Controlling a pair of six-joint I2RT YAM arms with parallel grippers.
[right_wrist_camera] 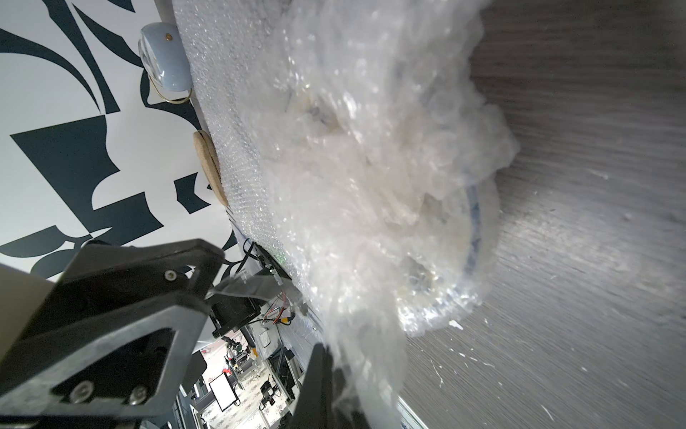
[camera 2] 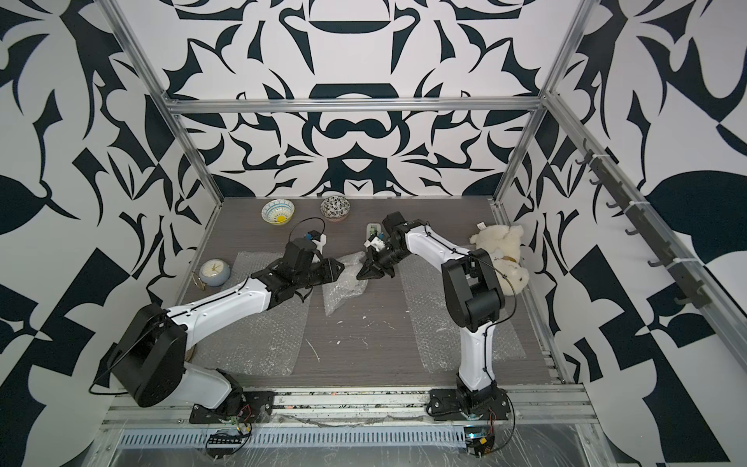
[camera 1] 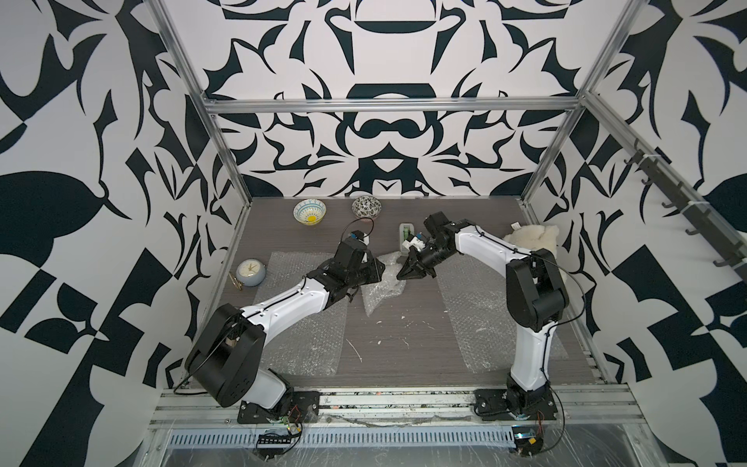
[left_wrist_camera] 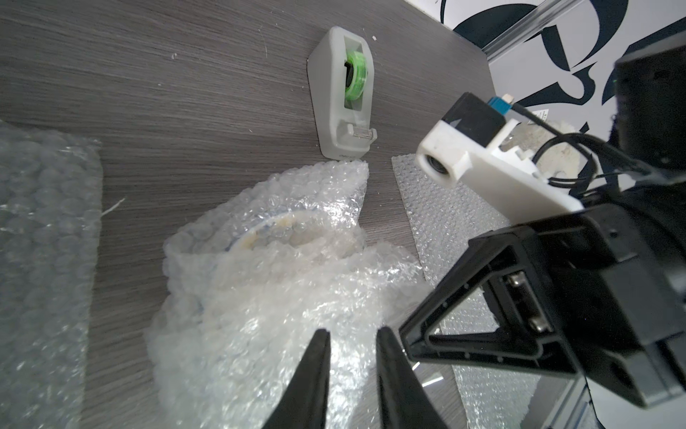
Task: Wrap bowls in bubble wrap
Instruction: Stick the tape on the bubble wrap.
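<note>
Pinching bubble wrap [camera 1: 384,289] bundled over a bowl [left_wrist_camera: 256,232], your right end effector [camera 1: 401,276] is clenched; your left end effector [left_wrist_camera: 350,332] hovers slightly parted.

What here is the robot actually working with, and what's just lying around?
Job: yellow-centred bowl, floral bowl, crumpled bubble wrap around a third bowl, left flat sheet, right flat sheet.
Lying about: alarm clock, plush toy, tape dispenser.

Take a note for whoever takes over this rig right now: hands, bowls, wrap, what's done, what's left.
Right hand: shut, apparently pinching the bundle.
Left hand: jaws parted at the bundle; grip unclear.
Bundle: centre, one bowl loosely inside, not closed.
Two bowls, pale and floral, bare at the back.
Two flat sheets lie ready.
To do: finish this bundle, wrap the other two.
</note>
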